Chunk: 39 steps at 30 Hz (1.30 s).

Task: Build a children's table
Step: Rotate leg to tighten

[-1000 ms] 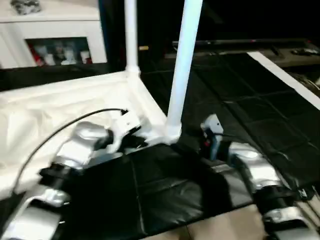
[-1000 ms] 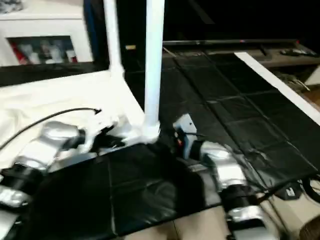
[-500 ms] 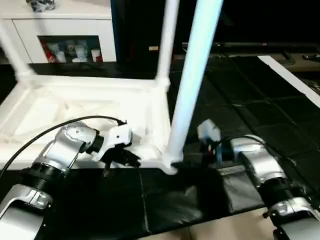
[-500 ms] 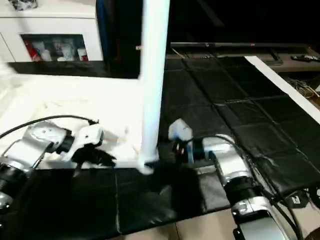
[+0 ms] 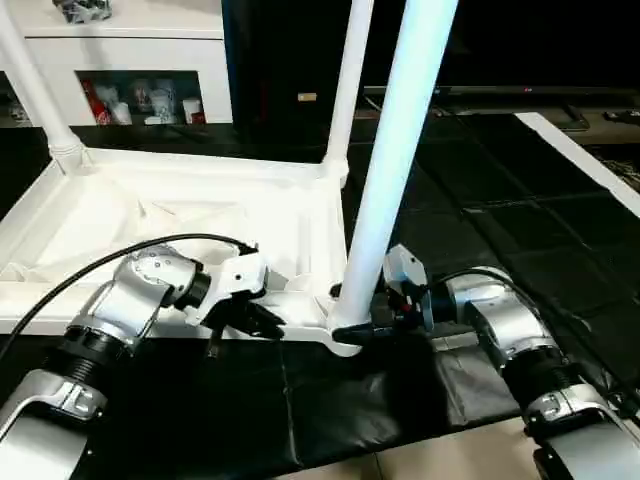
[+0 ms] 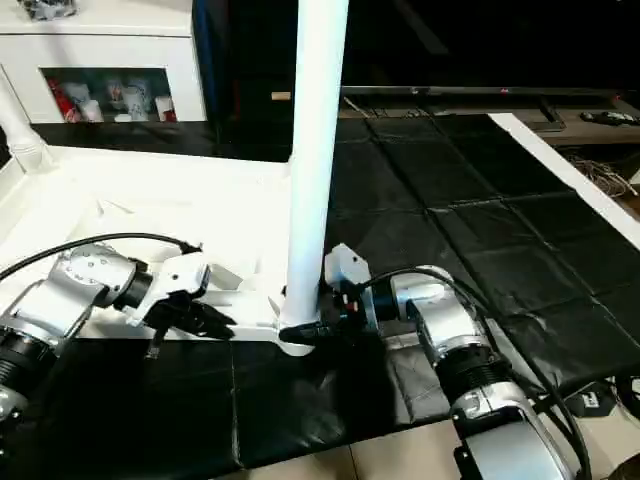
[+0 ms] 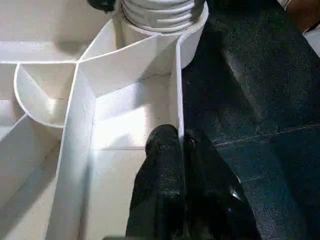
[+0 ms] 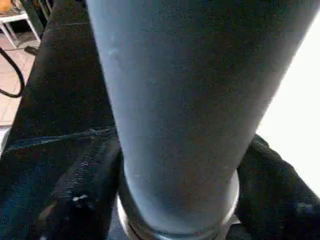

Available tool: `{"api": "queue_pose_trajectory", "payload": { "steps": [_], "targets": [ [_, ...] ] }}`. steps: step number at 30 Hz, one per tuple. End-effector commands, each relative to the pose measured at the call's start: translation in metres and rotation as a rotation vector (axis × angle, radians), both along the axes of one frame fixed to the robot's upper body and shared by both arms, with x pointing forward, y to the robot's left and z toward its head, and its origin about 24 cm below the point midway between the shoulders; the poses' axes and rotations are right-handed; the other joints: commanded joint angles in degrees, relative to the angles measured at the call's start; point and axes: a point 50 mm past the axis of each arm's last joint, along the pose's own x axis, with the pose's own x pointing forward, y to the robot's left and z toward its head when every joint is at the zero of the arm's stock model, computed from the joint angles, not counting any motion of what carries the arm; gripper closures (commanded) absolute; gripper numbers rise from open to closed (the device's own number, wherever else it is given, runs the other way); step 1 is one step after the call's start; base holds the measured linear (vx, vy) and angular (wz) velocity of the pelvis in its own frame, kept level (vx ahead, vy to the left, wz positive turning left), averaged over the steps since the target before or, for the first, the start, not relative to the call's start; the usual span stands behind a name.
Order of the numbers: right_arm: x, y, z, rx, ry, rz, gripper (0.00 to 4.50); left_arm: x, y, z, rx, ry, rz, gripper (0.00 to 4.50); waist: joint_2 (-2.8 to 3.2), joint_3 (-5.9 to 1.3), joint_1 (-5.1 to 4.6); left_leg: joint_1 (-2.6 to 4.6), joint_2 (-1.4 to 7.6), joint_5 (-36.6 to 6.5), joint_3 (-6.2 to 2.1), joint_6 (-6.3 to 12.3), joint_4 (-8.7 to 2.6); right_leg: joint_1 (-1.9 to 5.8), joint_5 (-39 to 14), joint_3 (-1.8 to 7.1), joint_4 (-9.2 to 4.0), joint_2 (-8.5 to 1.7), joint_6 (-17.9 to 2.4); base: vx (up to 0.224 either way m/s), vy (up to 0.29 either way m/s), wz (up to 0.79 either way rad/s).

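Observation:
The white table top point(image 5: 150, 215) lies upside down on the black mat, ribbed underside up. Three white legs stand upright in its corner sockets: the near right leg point(image 5: 395, 150), the far right leg point(image 5: 348, 90) and the far left leg point(image 5: 35, 90). My left gripper point(image 5: 262, 322) is shut on the near rim point(image 7: 178, 90) of the top, one black finger point(image 7: 162, 165) on each side of the thin wall. My right gripper point(image 5: 362, 325) is shut around the base of the near right leg point(image 8: 185, 100), fingers point(image 8: 85, 190) on both sides just above the socket.
A white cabinet with glass doors point(image 5: 130, 60) stands at the back left. The black mat point(image 5: 480, 200) stretches right to a white strip point(image 5: 580, 155). Beige floor point(image 5: 450, 460) shows at the near edge. A black cable point(image 5: 90, 270) loops over my left forearm.
The camera has shifted. My right gripper moved left from beside the near leg and closed around its base. My left gripper stays on the rim.

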Motion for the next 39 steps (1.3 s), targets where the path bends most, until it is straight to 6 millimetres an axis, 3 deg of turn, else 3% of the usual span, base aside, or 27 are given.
{"api": "queue_pose_trajectory", "payload": {
  "steps": [1, 8, 10, 15, 17, 19, 24, 27, 28, 31, 35, 39],
  "targets": [
    [0.003, -0.003, 0.003, -0.006, -0.01, 0.005, 1.55, -0.003, -0.009, 0.004, -0.01, 0.002, -0.086, 4.5, 0.39, -3.79, -0.21, 0.0, 1.75, -4.95, 0.1, 3.25, -3.68, 3.68, -5.81, 3.64, -3.61, -4.24, -12.09, 0.0, 0.0, 0.0],
    [-0.001, -0.001, -0.001, 0.025, 0.041, -0.015, 1.76, 0.002, -0.009, 0.004, -0.021, 0.001, -0.01, 4.5, 0.35, -3.79, -0.21, 0.02, 1.74, -4.66, 0.15, 3.24, -3.64, 3.68, -6.02, 3.66, -3.62, -4.2, -11.91, 0.0, 0.0, 0.0],
    [0.0, 0.003, -0.004, 0.049, 0.074, -0.083, 1.78, 0.008, -0.013, 0.003, -0.045, -0.001, 0.082, 4.5, 0.4, -3.68, -0.24, 0.02, 1.73, -5.3, 0.09, 2.83, -3.7, 3.61, -7.36, 3.65, -3.8, -4.27, -11.69, 0.0, 0.0, 0.0],
    [0.007, 0.022, -0.017, 0.049, 0.113, -0.358, 1.78, 0.027, -0.035, 0.005, -0.141, -0.042, 0.35, 4.5, 0.23, -3.52, -0.65, 0.11, 1.49, -7.21, -0.14, 0.69, -4.0, 3.64, -14.9, 3.64, -4.87, -4.43, -8.94, 0.0, 0.0, 0.0],
    [0.008, 0.028, -0.02, 0.045, 0.127, -0.416, 1.78, 0.028, -0.041, 0.004, -0.154, -0.042, 0.392, 4.5, 0.28, -3.6, -1.1, -0.1, 1.46, -6.43, -0.23, 0.07, -4.01, 3.74, -13.91, 3.65, -4.65, -4.33, -8.7, 0.0, 0.0, 0.0],
    [0.014, 0.045, -0.025, 0.029, 0.156, -0.562, 1.78, 0.03, -0.058, 0.004, -0.184, -0.046, 0.468, 4.5, 0.14, -3.59, -1.87, -0.22, 1.35, -6.43, -0.31, -0.26, -4.03, 3.75, -13.88, 3.62, -4.63, -4.34, -8.7, 0.0, 0.0, 0.0],
    [0.026, 0.071, -0.023, -0.024, 0.185, -0.741, 1.78, 0.034, -0.087, 0.008, -0.22, -0.068, 0.562, 4.5, 0.2, -3.52, -2.78, -0.02, 1.06, -7.43, -0.27, -0.13, -3.93, 3.47, -16.93, 3.56, -5.3, -4.13, -7.99, 0.0, 0.0, 0.0],
    [0.026, 0.077, -0.018, 0.016, 0.19, -0.733, 1.78, 0.034, -0.093, 0.009, -0.225, -0.069, 0.569, 4.5, 0.26, -3.71, -2.76, -0.16, 1.18, -6.6, -0.23, 1.26, -3.84, 3.57, -12.6, 3.67, -4.87, -4.09, -8.36, 0.0, 0.0, 0.0],
    [0.026, 0.079, -0.015, 0.037, 0.182, -0.723, 1.24, 0.034, -0.095, 0.009, -0.223, -0.075, 0.567, 4.5, 0.4, -3.76, -2.74, -0.16, 1.16, -5.99, -0.21, 1.67, -3.8, 3.56, -10.64, 3.66, -4.69, -4.01, -8.89, 0.0, 0.0, 0.0],
    [0.025, 0.079, -0.014, 0.049, 0.18, -0.727, 1.08, 0.034, -0.093, 0.009, -0.215, -0.078, 0.573, 4.5, 0.38, -3.64, -2.88, -0.15, 1.17, -6.52, -0.16, 2.04, -3.85, 3.6, -10.29, 3.63, -4.76, -3.99, -9.44, 0.0, 0.0, 0.0],
    [0.026, 0.074, -0.013, 0.054, 0.158, -0.746, 0.6, 0.032, -0.087, 0.009, -0.203, -0.091, 0.556, 4.5, 0.31, -3.58, -2.78, -0.11, 1.22, -7.46, -0.2, 1.72, -3.92, 3.6, -12.89, 3.67, -5.07, -4.17, -8.68, 0.0, 0.0, 0.0],
    [0.024, 0.058, -0.014, 0.056, 0.125, -0.728, 0.33, 0.03, -0.074, 0.006, -0.175, -0.099, 0.528, 4.5, 0.46, -3.76, -2.76, -0.28, 1.29, -5.66, -0.29, 2.09, -3.9, 3.75, -9.01, 3.68, -4.58, -4.12, -9.32, 0.0, 0.0, 0.0]
  ]
}}
